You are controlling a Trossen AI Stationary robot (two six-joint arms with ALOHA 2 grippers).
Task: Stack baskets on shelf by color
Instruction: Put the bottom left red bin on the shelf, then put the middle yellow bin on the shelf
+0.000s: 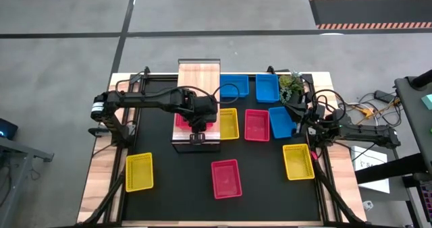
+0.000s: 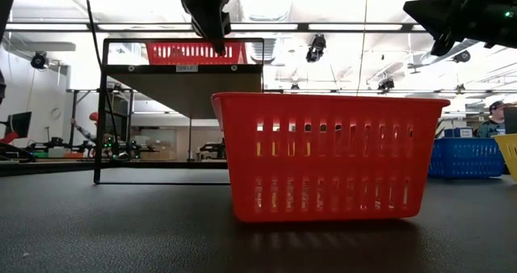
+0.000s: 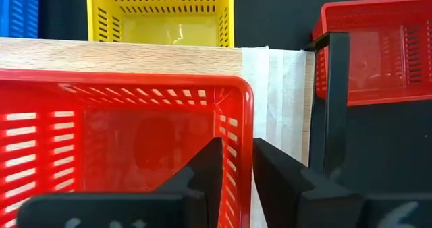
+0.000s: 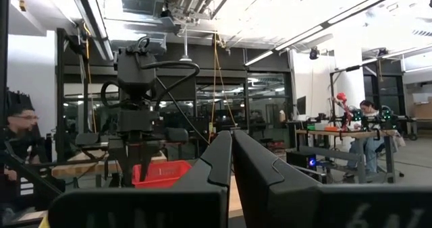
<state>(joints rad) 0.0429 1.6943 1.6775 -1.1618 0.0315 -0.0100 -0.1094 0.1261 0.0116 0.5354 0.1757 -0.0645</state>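
Overhead, my left gripper [image 1: 196,137] hangs above the shelf [image 1: 199,76], whose light wood-grain plank stands on a black tabletop [image 1: 182,181] edged in wood. Beyond lies a workshop with bright ceiling lights, benches and seated people. Between my left fingers [image 3: 202,171], slightly parted, passes the rim of a red basket [image 3: 101,140] of slotted plastic resting on the plank; I cannot tell whether they pinch it. My right gripper [image 4: 231,154], clenched on nothing, waits at the table's right edge.

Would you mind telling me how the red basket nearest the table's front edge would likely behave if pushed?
The red basket is thin slotted plastic, so probably light and slightly flexible. Its flat base sits wide on the table, so it should slide rather than tip.
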